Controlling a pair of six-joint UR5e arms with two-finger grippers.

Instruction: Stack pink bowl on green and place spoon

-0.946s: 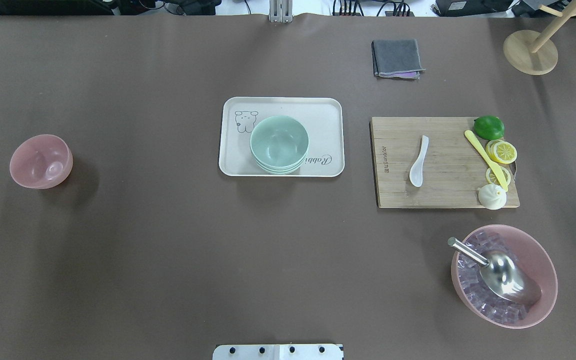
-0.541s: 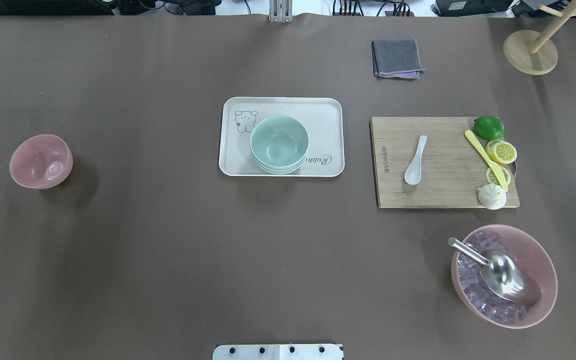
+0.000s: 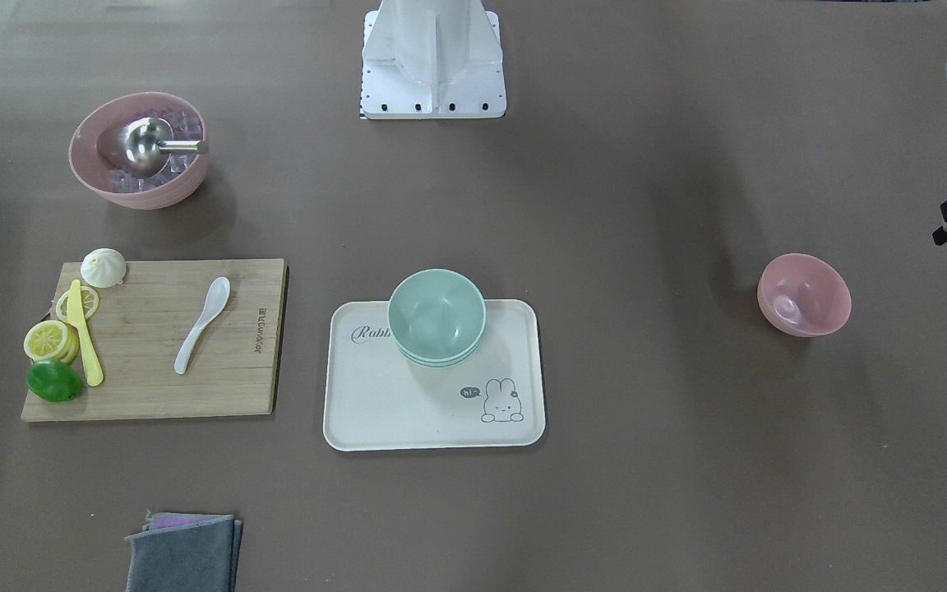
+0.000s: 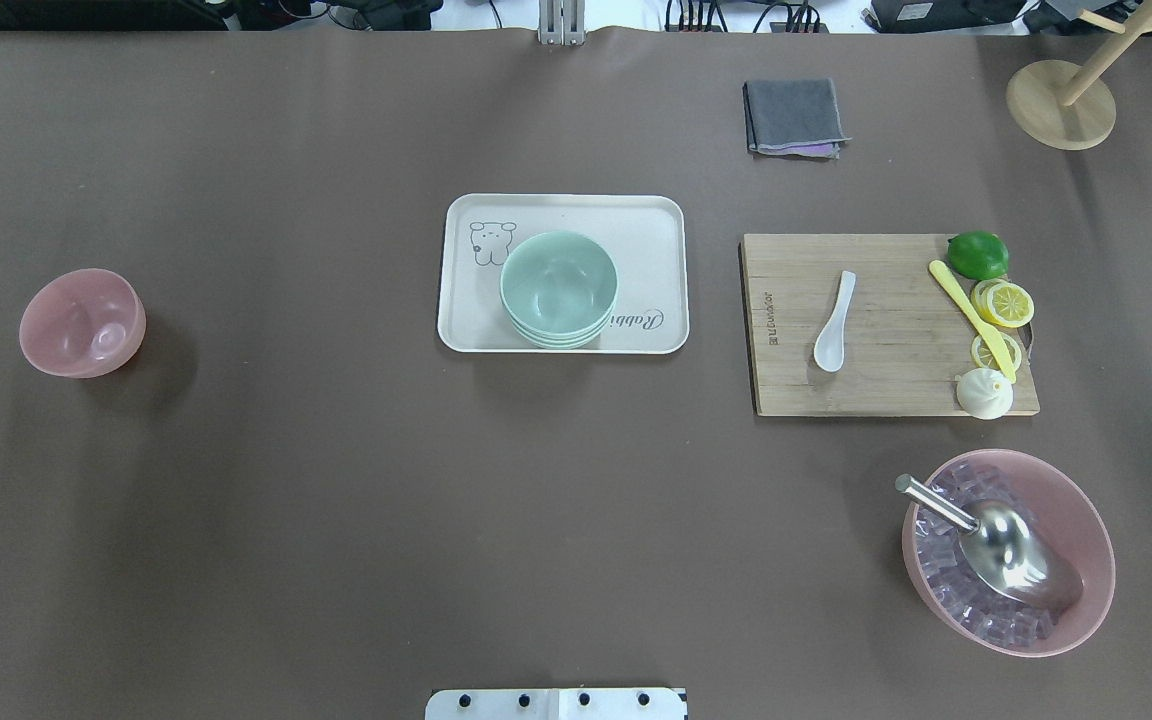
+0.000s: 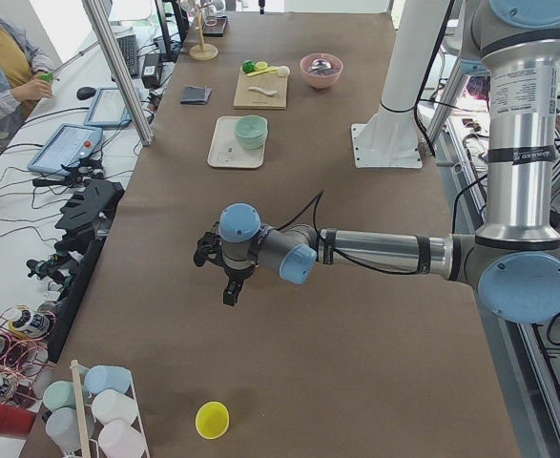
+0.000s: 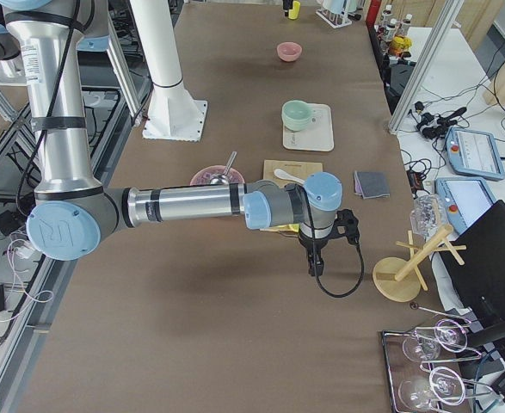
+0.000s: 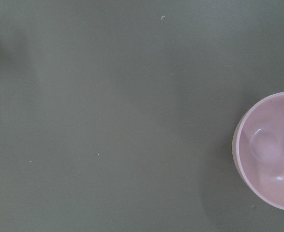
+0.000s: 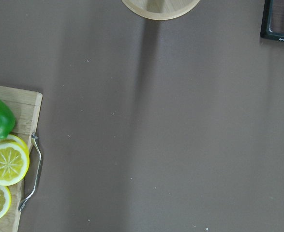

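The small pink bowl (image 4: 82, 322) stands upright and empty on the table's far left; it also shows at the right edge of the left wrist view (image 7: 270, 150). The green bowls (image 4: 558, 288) sit stacked on the cream tray (image 4: 656, 215) at the centre. The white spoon (image 4: 834, 320) lies on the wooden cutting board (image 4: 896, 395). Neither gripper shows in the overhead view. The left gripper (image 5: 227, 289) hangs above the table beyond the pink bowl. The right gripper (image 6: 314, 265) hangs beyond the board's right end. I cannot tell whether either is open or shut.
The board also holds a lime (image 4: 978, 254), lemon slices (image 4: 1004, 302), a yellow knife and a white bun. A large pink bowl (image 4: 1096, 530) with ice and a metal scoop stands front right. A grey cloth (image 4: 794, 117) and a wooden stand (image 4: 1051, 110) lie at the back.
The white spoon has shifted slightly on the cutting board. Nothing else has visibly moved.
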